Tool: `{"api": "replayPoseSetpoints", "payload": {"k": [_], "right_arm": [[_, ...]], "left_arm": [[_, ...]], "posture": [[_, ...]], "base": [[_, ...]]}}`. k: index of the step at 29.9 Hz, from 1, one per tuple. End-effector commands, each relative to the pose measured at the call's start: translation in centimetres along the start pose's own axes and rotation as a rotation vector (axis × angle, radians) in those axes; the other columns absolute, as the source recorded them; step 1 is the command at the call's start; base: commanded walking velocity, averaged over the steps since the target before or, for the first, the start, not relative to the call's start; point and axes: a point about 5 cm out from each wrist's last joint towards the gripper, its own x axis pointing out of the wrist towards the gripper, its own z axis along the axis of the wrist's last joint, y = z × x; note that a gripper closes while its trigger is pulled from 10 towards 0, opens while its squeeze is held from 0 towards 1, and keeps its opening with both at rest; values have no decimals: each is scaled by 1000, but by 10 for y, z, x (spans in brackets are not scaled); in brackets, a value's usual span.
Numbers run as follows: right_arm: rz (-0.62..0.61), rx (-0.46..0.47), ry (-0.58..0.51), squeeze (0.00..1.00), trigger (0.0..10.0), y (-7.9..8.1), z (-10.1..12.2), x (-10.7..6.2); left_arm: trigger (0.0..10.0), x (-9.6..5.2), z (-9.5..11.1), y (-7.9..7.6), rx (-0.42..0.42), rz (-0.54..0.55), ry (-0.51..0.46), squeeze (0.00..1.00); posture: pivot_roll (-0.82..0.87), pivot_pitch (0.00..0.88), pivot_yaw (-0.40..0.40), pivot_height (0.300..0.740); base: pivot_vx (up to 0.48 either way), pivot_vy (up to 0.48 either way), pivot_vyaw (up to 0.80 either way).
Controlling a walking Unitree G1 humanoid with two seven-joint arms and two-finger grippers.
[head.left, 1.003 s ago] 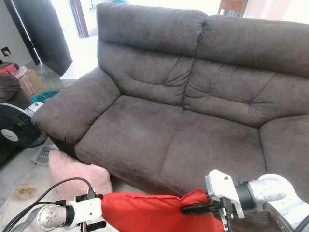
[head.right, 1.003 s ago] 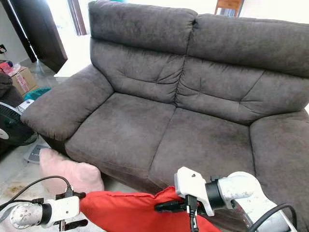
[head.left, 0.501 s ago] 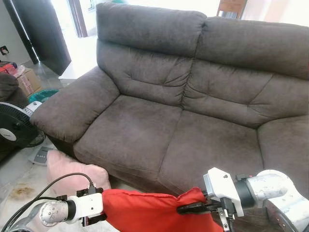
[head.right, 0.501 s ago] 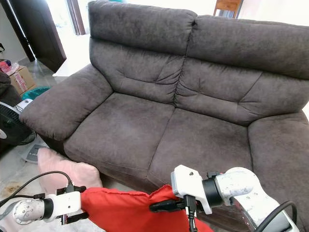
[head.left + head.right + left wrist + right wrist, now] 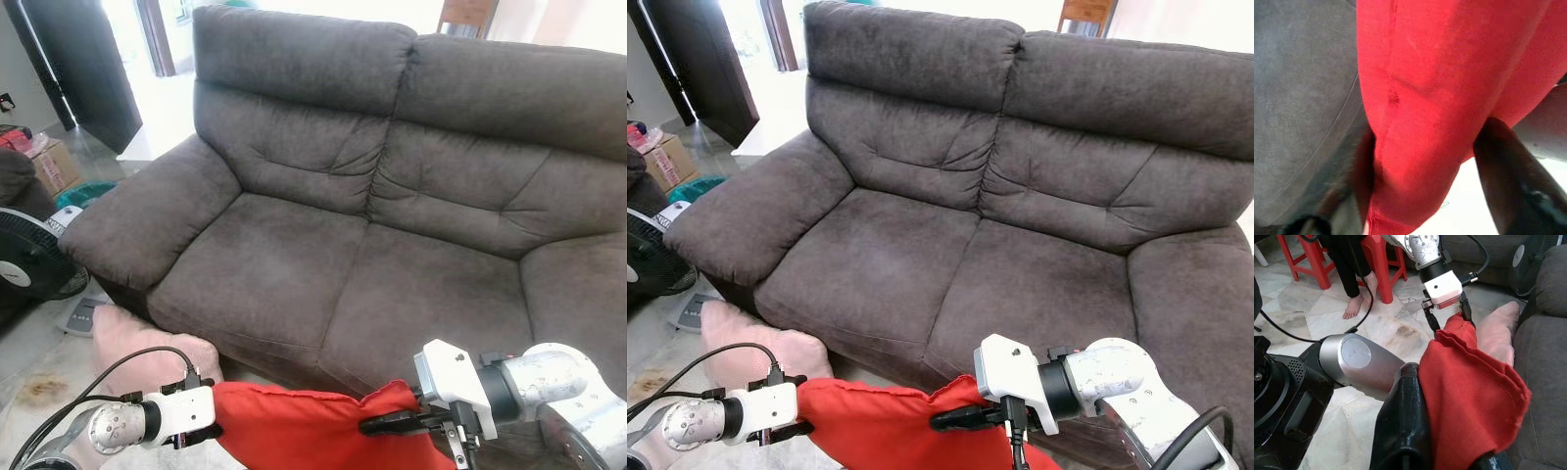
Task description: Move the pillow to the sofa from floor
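Left eye view, right gripper (jaws seemingly closed) holding red pillow [image 5: 313, 431]

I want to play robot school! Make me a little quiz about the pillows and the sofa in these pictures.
1. True or false: the red pillow already lies on the sofa seat.
2. Which grippers hold the red pillow? A) left gripper alone B) right gripper alone C) both
3. Fill in: the pink pillow lies on the ____, against the front of the sofa.

Key
1. False: it hangs in front of the sofa, held up by the right gripper.
2. B: only the right gripper's jaws are shut on one end of it.
3. floor
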Motion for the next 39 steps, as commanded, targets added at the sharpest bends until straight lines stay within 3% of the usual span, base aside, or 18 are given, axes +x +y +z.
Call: {"api": "replayPoseSetpoints", "payload": {"k": [1,39], "right_arm": [[1,-95,-59,0,10000,1,21,-4],[-58,-40,-72,0,10000,7,10,-4]], "left_arm": [[0,1,-1,-2,8,-24,6,0],[0,1,-12,-9,-5,-57,92,0]], "posture": [[16,28,-30,740],[11,22,-18,740]], "base": [[0,0,0],[0,0,0]]}}
